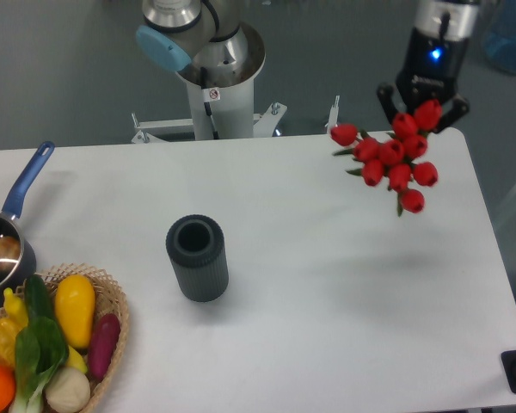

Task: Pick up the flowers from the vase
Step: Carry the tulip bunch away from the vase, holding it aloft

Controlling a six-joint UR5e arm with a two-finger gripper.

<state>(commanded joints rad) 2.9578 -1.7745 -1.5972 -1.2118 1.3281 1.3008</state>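
Observation:
The flowers [394, 160], a bunch of red tulip buds with bits of green, hang in the air over the table's far right part. My gripper [421, 112] is shut on the top of the bunch, its dark fingers on either side of the upper buds. The stems are mostly hidden behind the buds. The vase [197, 257], a dark grey ribbed cylinder, stands upright and empty on the white table, left of centre and well away from the gripper.
A dark saucepan with a blue handle [7, 232] sits at the left edge. A wicker basket [113, 344] of colourful vegetables is at the front left corner. The robot's base [215, 77] stands behind the table's far edge.

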